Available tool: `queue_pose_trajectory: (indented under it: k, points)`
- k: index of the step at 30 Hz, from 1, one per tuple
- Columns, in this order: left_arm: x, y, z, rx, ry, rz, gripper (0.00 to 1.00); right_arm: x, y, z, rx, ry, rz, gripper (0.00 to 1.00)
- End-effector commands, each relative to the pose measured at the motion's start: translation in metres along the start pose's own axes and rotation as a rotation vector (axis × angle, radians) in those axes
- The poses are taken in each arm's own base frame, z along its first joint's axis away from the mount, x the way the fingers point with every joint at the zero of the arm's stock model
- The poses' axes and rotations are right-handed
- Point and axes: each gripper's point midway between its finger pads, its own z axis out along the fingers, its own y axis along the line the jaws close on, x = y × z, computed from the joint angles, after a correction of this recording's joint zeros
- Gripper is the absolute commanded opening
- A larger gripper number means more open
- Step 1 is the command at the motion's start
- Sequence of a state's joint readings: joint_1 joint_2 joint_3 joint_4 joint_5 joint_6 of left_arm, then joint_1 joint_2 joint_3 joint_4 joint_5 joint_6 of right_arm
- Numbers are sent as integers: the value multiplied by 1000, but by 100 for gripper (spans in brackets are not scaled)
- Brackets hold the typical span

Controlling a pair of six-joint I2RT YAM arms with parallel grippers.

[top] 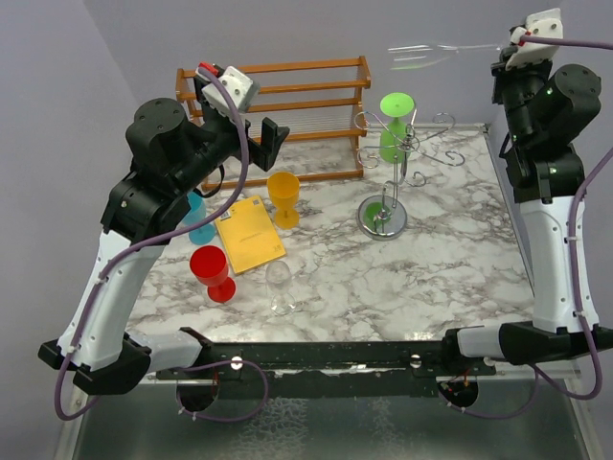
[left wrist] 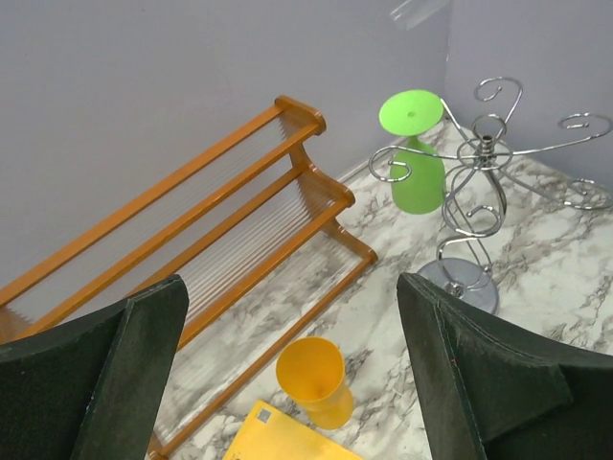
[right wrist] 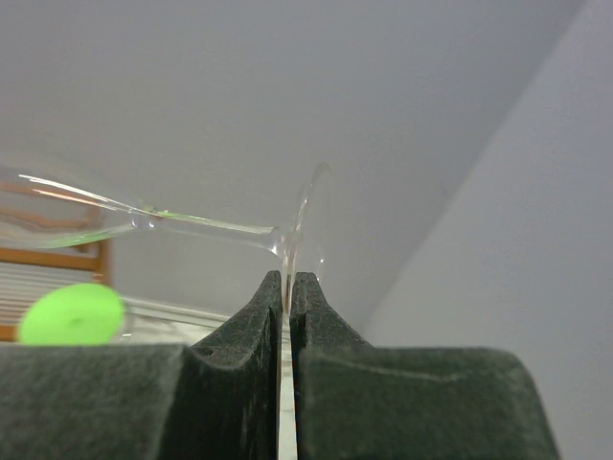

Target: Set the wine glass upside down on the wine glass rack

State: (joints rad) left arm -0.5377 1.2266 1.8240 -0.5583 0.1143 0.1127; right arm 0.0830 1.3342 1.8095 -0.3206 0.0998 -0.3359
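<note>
High at the back right, my right gripper [top: 506, 46] [right wrist: 287, 286] is shut on the foot [right wrist: 303, 225] of a clear wine glass [top: 421, 56]. The glass lies sideways in the air, its stem [right wrist: 211, 226] and bowl pointing left. The wine glass rack [top: 388, 182] [left wrist: 474, 182] is a silver wire stand on a round disc base, below and left of the held glass. A green glass [top: 393, 125] [left wrist: 417, 158] hangs upside down on one of its arms. My left gripper [top: 254, 129] [left wrist: 292, 374] hangs open and empty over the table's left side.
A brown wooden slatted rack [top: 287, 105] stands at the back. On the table's left half are a yellow cup [top: 283, 198] [left wrist: 314, 379], a yellow card [top: 248, 234], a blue cup [top: 198, 220], a red glass [top: 213, 272] and another clear glass [top: 280, 286].
</note>
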Motion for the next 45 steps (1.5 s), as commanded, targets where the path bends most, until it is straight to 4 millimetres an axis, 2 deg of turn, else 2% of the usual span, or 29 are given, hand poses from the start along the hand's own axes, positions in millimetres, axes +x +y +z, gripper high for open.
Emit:
queue_pose_trajectory:
  k: [1, 5, 8, 14, 19, 24, 30, 38, 45]
  points:
    - [6, 10, -3, -44, 18, 36, 94, -4, -61, -1, 282, 58, -222, 1]
    - [13, 10, 2, -44, 39, 47, 94, 12, -73, 1, 355, 126, -347, 1]
    - [16, 8, 5, -33, 45, 45, 94, 28, -73, 3, 354, 169, -462, 1]
    - [19, 6, 10, -22, 47, 40, 94, 58, -60, 13, 296, 216, -672, 1]
    - [21, 5, 10, -13, 53, 47, 94, 75, -38, 21, 152, 203, -875, 1]
    - [23, 4, 9, -10, 57, 51, 94, 71, -13, 24, 38, 83, -1006, 1]
    - [24, 3, 10, -4, 57, 52, 94, 81, 20, 32, -197, 63, -1065, 1]
    - [23, 3, 10, -2, 54, 56, 94, 81, 40, 44, -335, 17, -1132, 1]
    - [22, 2, 10, 6, 51, 55, 94, 77, 66, 44, -497, -54, -1124, 1]
